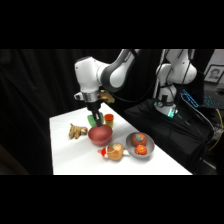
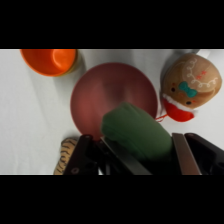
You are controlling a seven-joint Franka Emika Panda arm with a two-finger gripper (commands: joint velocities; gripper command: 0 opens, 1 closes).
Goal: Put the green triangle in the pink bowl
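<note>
The white arm's two-finger gripper (image 1: 95, 119) hangs just above the round reddish-pink bowl (image 1: 100, 135), its fingers clamped on the small bright green triangle block (image 1: 93, 120). In the wrist view the green triangle (image 2: 137, 132) looks dull green with rounded, smooth edges, held between the fingers (image 2: 182, 155) and overlapping the near part of the pink bowl (image 2: 110, 95), whose inside is glossy. An orange cup (image 2: 50, 60) and a brown gingerbread-man toy (image 2: 192, 82) sit beside the bowl on the white table (image 2: 30, 115).
</note>
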